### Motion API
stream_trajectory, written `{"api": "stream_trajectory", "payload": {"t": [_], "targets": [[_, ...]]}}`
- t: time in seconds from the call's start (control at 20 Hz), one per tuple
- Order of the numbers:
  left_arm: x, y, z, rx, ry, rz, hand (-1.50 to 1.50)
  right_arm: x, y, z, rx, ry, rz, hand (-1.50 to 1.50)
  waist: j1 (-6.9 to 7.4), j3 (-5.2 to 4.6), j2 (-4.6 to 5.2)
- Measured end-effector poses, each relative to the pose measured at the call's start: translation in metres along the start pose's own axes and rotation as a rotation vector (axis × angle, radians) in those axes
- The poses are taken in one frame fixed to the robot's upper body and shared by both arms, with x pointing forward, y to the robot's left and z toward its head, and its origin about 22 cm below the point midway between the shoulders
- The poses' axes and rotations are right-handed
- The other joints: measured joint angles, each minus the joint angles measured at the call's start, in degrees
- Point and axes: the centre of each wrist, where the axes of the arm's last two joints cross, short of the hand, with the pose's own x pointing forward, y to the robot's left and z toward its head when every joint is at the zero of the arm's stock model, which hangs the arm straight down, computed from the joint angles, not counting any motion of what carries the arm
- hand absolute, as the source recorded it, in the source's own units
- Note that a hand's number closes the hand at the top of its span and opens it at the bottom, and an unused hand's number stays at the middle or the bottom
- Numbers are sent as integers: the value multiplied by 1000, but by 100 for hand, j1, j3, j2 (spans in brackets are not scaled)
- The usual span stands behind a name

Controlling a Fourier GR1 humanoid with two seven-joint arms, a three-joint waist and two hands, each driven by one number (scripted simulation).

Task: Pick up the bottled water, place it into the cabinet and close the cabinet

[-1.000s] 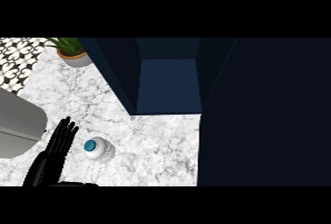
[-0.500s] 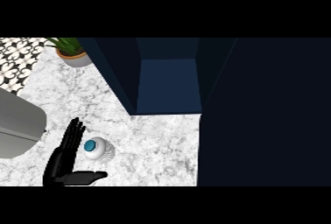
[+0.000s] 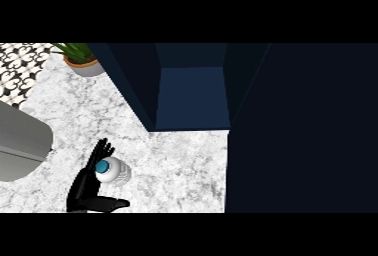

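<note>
One dark blue cabinet (image 3: pixel 190 95), the largest thing, standing open at the far side, with a wide dark panel along the right, probably its door (image 3: pixel 303 125); one marbled surface (image 3: pixel 184 170) under everything; one grey rounded object (image 3: pixel 18 145) at the left edge, not possible to say what; one left hand (image 3: pixel 86 181), black, coming in from the lower left; one potted plant (image 3: pixel 80 62) in the far left corner; one bottled water (image 3: pixel 116 171), seen from above, white body and blue cap, upright on the surface, well apart from the cabinet opening. Fingers of the left hand straight and spread, just beside the bottled water on its left, thumb stretched out below it; not curled round anything; touching or not, impossible to tell. No right hand in view. Probably light and fairly stiff, but round and smooth, so likely to slip or tip over; better to take around the middle of the body, not at the cap, fingers on one side and thumb on the other.
</note>
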Motion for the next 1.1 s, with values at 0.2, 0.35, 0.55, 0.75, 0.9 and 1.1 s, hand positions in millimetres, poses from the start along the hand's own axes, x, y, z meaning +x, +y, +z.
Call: {"api": "stream_trajectory", "payload": {"t": [0.2, 0.35, 0.55, 0.75, 0.9, 1.1], "targets": [[-10, -6, -5, -6, 2, 40, 150, -1, 6, 0, -23, -2, -28, -150, 16, 0, 0], [-15, -9, -7, 28, -10, 61, 150, 1, 6, 3, -18, 5, -24, -150, 22, 34, -17], [-19, -11, -8, 46, -14, 105, 150, 0, 8, 3, -19, 5, -32, -150, 39, 79, -42], [-22, -12, -8, 60, -31, 128, 150, -1, 9, 3, -21, 2, -33, -150, 41, 108, -51], [-23, -11, -9, 47, -28, 145, 150, -1, 7, 2, -21, -1, -22, -150, 47, 118, -54], [-23, -15, -9, 96, -52, 133, 150, 0, 8, 6, -19, 3, -24, -150, 53, 118, -59]]}}
